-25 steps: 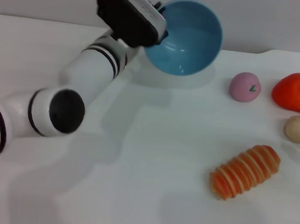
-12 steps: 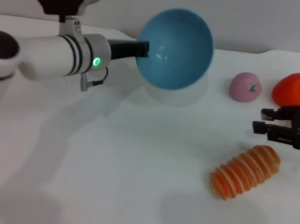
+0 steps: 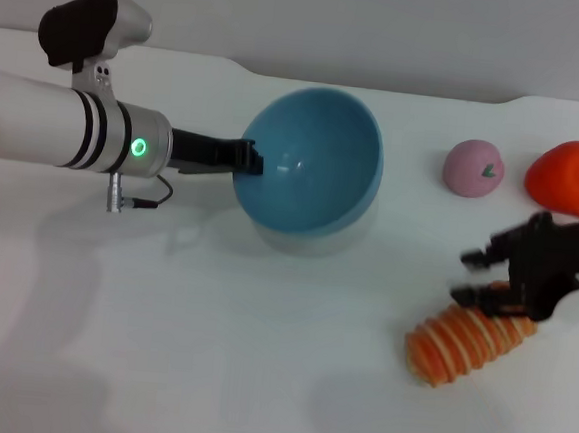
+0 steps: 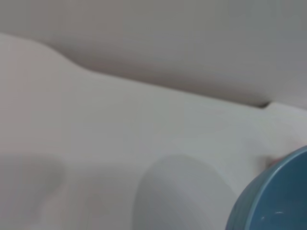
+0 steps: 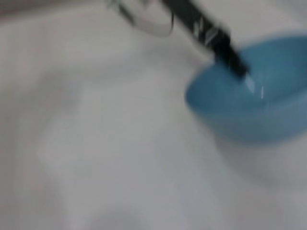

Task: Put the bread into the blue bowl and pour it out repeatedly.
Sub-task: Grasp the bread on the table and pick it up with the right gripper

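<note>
Your left gripper [image 3: 246,159] is clamped on the rim of the blue bowl [image 3: 308,168] and has brought it down and toward the middle of the table [image 3: 207,371] over the last second; a second ago the bowl hung high near the back wall, and now it sits low, tilted so its mouth faces toward the left side, with its underside close to or just touching the tabletop — you cannot tell which from the head view. The bowl is empty. Meanwhile your right gripper [image 3: 478,280], which half a second ago hovered behind the bread [image 3: 465,343], has moved across to the loaf's far end, fingers spread apart and blurred with motion, still a little way above the ridged top; it has not closed on anything yet. The bread itself has not moved: it lies on the table at front right, well apart from the bowl. The pink ball [image 3: 473,168] and the orange fruit [image 3: 569,176] sit untouched behind it. Taken together, this looks like the pour being over and the next round starting: the bowl is being set back for loading while the right arm goes for the pickup. Watch that the fingers straddle the loaf across its narrow width before closing.
</note>
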Robot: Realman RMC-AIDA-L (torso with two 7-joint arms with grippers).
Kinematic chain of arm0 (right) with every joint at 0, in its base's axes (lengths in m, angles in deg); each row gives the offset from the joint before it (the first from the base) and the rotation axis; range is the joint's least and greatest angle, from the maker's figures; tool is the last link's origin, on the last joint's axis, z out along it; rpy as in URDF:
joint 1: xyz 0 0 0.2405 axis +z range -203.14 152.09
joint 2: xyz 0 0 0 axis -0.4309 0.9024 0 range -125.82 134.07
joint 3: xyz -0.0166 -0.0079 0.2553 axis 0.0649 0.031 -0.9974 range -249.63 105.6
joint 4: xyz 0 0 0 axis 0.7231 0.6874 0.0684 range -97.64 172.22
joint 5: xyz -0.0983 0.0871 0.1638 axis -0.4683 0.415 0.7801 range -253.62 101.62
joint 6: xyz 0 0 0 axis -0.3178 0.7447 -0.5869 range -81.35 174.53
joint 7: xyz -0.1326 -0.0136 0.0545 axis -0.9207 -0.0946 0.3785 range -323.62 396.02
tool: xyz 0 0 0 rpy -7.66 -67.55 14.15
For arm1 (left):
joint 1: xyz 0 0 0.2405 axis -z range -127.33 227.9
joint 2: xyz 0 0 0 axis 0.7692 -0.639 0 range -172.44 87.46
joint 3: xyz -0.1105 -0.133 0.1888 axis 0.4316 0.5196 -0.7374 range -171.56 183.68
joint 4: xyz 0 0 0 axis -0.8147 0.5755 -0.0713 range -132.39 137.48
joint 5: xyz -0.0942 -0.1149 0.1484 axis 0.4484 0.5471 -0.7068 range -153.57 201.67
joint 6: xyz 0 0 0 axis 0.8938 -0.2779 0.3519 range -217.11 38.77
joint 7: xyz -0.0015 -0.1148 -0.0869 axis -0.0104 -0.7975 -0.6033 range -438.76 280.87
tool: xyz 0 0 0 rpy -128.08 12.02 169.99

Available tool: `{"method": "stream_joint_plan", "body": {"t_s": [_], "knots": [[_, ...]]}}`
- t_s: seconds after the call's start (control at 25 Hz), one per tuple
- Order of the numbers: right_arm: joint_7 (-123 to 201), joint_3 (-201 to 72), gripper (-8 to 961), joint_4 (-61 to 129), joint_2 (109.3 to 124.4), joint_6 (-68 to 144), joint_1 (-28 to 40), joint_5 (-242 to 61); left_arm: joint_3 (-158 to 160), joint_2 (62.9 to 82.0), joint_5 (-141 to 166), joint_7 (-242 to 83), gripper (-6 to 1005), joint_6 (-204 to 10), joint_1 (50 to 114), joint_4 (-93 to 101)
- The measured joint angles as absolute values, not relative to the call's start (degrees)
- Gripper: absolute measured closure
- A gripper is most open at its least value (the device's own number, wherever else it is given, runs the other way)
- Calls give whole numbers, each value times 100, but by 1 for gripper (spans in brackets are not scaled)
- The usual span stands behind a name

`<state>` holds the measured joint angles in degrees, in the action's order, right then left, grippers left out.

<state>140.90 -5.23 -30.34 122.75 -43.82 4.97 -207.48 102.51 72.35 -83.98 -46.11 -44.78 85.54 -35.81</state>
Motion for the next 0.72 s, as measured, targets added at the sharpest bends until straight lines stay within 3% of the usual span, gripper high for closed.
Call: {"method": "stream_joint_plan", "body": {"t_s": [0.28,0.72], "knots": [[15232,756,514,-3059,12282,-4710,1093,-22158,10361,7283,-9156,-5023,997,-4054,8657,-3630],[16218,2088,515,-3257,12306,-4631,1460,-22841,10460,7303,-9303,-5069,996,-4024,8652,-3739]]}}
